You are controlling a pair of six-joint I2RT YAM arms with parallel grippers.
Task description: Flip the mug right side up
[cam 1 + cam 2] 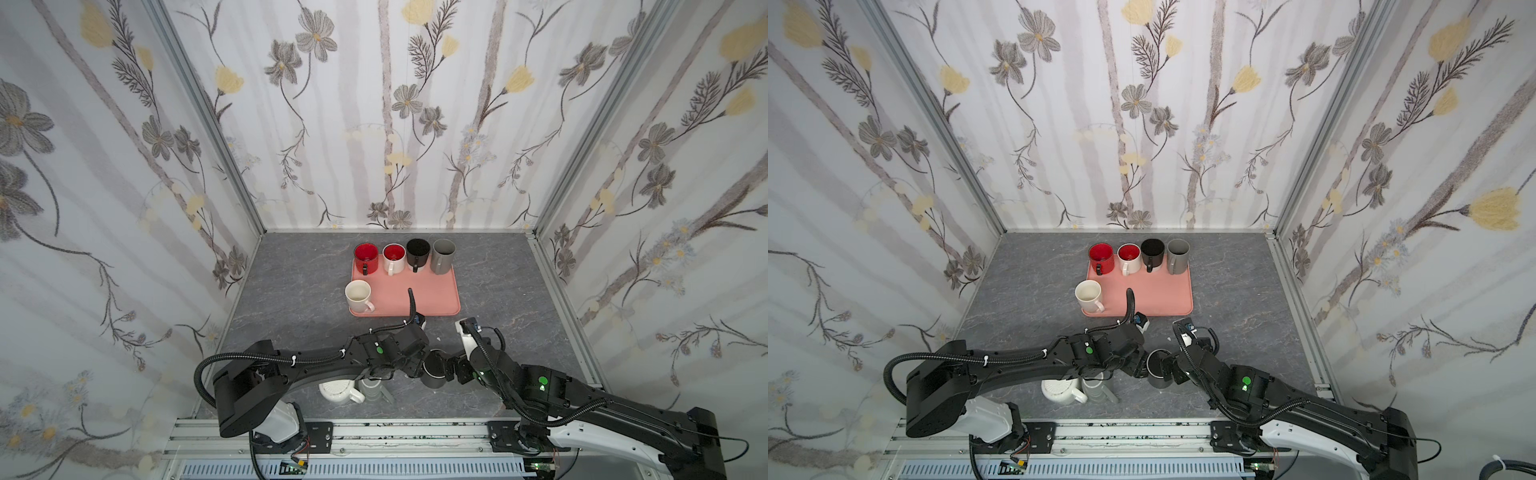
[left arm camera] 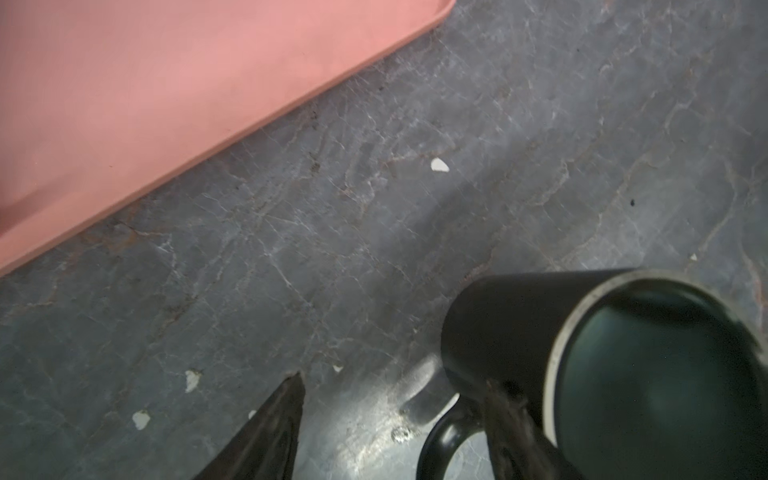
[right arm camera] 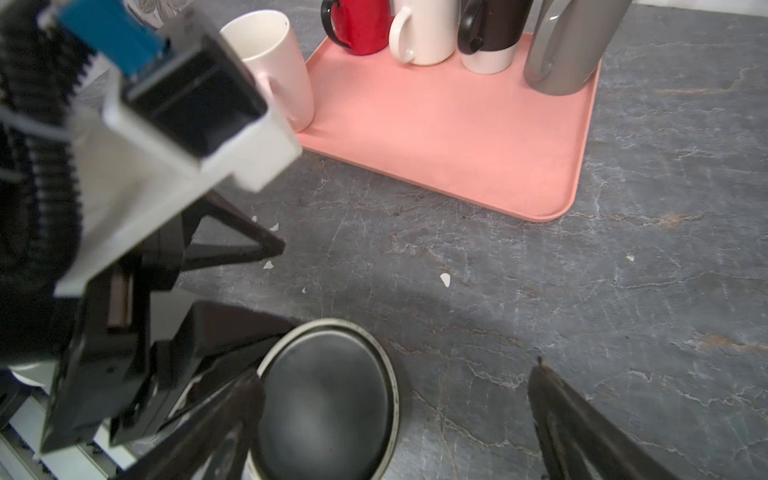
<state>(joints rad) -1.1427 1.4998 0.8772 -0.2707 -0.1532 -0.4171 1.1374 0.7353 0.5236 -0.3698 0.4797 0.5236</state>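
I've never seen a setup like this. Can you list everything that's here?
tray: one, pink, mid-table.
red mug, red-lined white mug, black-and-white mug, grey mug: one each, tray's far row.
cream mug: one, tray's near left corner.
black mug: one, between the grippers.
pale mugs: two, white and light grey, under the left arm.
table: one, grey marble.
left gripper, right gripper: black, both open, either side of the black mug.

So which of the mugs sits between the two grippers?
The all-black mug on the bare tabletop near the front, between the left gripper and right gripper. The other black mug has a white base and stands on the pink tray.
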